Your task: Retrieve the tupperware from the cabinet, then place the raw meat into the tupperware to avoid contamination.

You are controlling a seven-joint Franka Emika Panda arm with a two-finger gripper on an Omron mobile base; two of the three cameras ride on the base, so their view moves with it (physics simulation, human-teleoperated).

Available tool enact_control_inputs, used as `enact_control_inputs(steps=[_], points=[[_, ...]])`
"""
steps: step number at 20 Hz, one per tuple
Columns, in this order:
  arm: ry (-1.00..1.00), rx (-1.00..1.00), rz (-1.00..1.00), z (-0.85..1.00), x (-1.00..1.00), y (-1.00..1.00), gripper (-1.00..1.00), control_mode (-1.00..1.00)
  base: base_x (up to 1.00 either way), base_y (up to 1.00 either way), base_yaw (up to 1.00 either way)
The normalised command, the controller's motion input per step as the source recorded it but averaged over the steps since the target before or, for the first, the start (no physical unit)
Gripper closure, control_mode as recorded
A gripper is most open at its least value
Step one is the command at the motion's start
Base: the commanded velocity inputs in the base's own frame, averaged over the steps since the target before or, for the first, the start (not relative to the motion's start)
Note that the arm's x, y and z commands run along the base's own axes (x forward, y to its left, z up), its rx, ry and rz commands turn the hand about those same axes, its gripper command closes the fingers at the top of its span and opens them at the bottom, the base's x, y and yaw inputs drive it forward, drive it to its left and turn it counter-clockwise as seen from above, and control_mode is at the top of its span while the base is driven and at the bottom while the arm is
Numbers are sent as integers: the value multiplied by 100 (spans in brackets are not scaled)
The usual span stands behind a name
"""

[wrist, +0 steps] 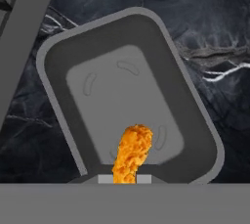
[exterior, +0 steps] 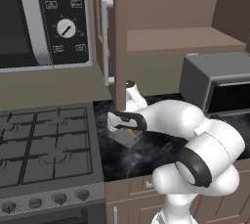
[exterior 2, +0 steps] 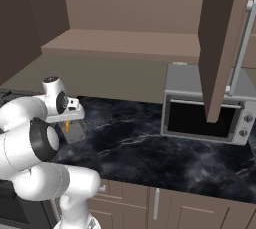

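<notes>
The small see-through grey plastic tub with rounded corners (wrist: 129,93) sits on the black marbled counter (exterior 2: 150,148), next to the stove (exterior: 46,145). It is out of the brown wooden wall cabinet (exterior: 119,37), whose door hangs open above.

The end effector (exterior: 128,126) hovers right over the tub. Its two fingers are pinched nearly together on the little orange piece of raw meat (wrist: 132,153). The meat hangs down between them, over the tub's near end, just inside the rim. Whether it touches the tub floor I cannot tell.

The meat looks very small and light. It is probably soft and a bit slippery, so a gentle pinch on its top end, like now, seems best. Squeezing too hard could squash it.

The tub looks light and thin too. A bump could slide it on the smooth counter. If it must be moved, its thin rim is the best place to hold.

The grey boxy toaster oven (exterior 2: 205,110) stands well apart.
</notes>
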Motion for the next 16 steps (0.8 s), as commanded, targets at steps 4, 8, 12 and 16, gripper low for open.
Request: enact_control_inputs(steps=[4, 8, 12, 16], points=[[1, -2, 3, -21, 14, -3, 100, -100, 0, 0, 0], [0, -2, 3, -12, 22, 4, 100, -100, 0, 0, 0], [0, -1, 1, -6, 26, 6, 100, -100, 0, 0, 0], [0, 0, 2, -3, 30, 0, 100, -100, 0, 0, 0]])
